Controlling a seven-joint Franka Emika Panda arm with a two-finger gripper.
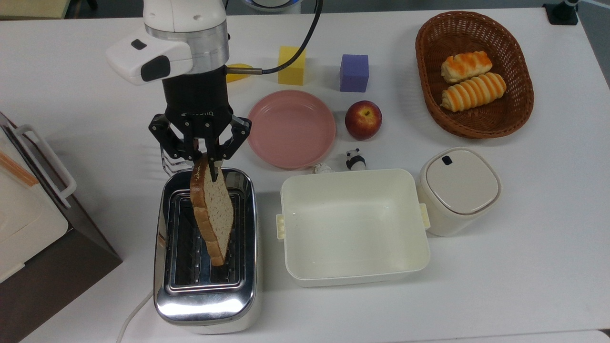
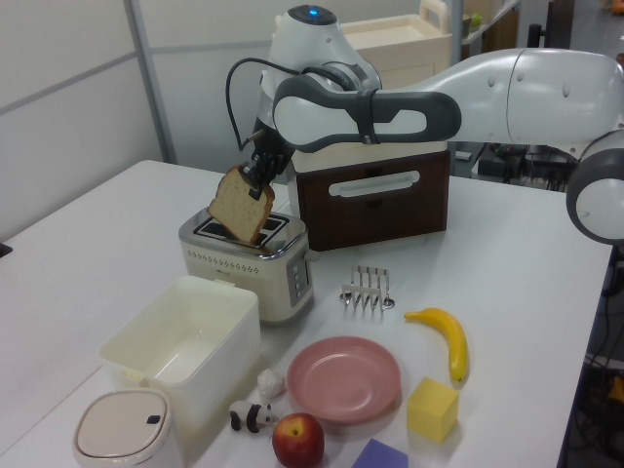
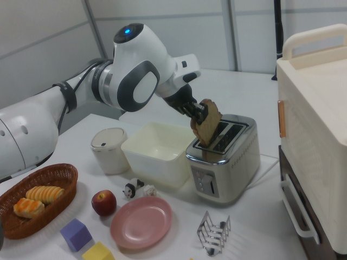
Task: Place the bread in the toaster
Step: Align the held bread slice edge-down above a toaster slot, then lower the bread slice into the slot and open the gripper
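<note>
Speckled brown bread [image 1: 213, 212] pinched at its top crust by the closed gripper [image 1: 208, 164], hanging tilted below the fingers and over the chrome toaster [image 1: 206, 295]. Lower corner at or just inside one slot, probably the one on the top view's right; depth unclear.

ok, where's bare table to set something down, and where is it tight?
Free: the white table along the top view's bottom edge, below the tub and bin; also the top view's upper left, left of the gripper. Tight: around the plate, apple, panda and blocks.
</note>
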